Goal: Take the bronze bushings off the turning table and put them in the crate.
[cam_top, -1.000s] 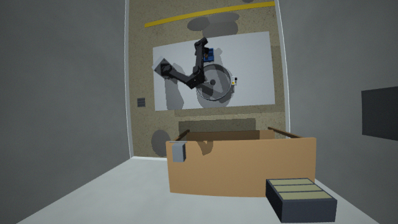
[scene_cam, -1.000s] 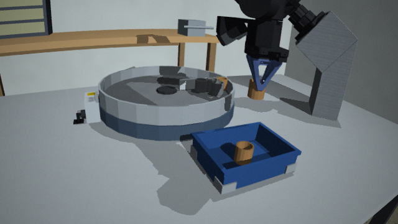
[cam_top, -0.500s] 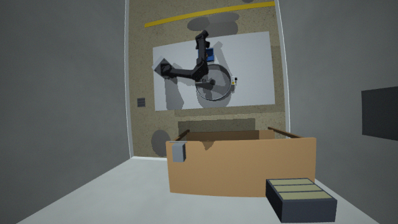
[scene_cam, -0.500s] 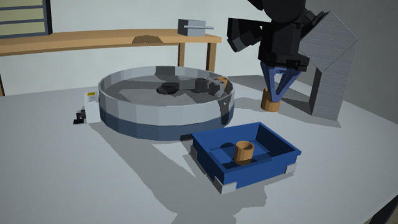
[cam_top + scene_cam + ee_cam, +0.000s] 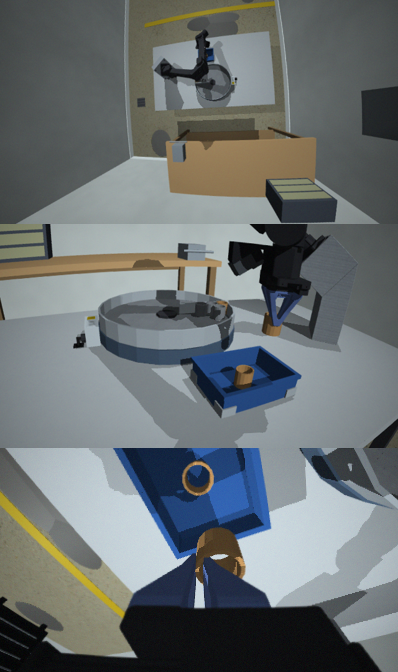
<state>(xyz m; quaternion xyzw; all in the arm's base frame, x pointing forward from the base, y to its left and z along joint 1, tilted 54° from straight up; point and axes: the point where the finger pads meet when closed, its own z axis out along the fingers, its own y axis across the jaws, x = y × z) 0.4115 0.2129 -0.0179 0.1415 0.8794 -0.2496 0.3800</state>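
Observation:
My gripper (image 5: 276, 323) (image 5: 199, 559) is shut on a bronze bushing (image 5: 268, 329) (image 5: 218, 540), with the fingertips at its wall. It holds the bushing in the air, behind the blue crate (image 5: 261, 399) (image 5: 262, 498) (image 5: 211, 56) in the exterior view. Another bronze bushing (image 5: 244, 378) (image 5: 184, 479) stands upright inside the crate. The turning table (image 5: 155, 340) carries a bronze bushing (image 5: 222, 303) near its rim, partly hidden behind steel bushings. One steel bushing (image 5: 219, 312) stands at the front, and a darker one (image 5: 201, 309) is in shadow.
The turning table's raised rim stands beside the crate. A small white box (image 5: 92, 333) (image 5: 233, 83) sits against the turning table's outer side. The arm's grey slanted mount (image 5: 333, 286) stands behind the gripper in the exterior view.

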